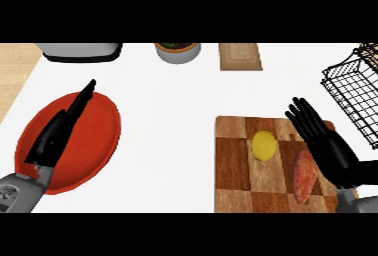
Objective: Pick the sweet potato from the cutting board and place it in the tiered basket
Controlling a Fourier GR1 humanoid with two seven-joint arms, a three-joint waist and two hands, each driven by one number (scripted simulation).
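Note:
The sweet potato [303, 176], long and reddish-orange, lies on the right part of the checkered wooden cutting board [240, 170]. My right hand [325, 145] hovers just to the right of it, fingers straight and open, partly over the board's right edge. The black wire tiered basket [356, 95] stands at the far right, beyond that hand. My left hand [59, 130] is open with straight fingers, resting above a red plate [96, 150] on the left.
A yellow lemon-like object [265, 145] sits on the board left of the sweet potato. At the back stand a grey appliance [77, 51], a potted plant [177, 51] and a small wooden block [240, 56].

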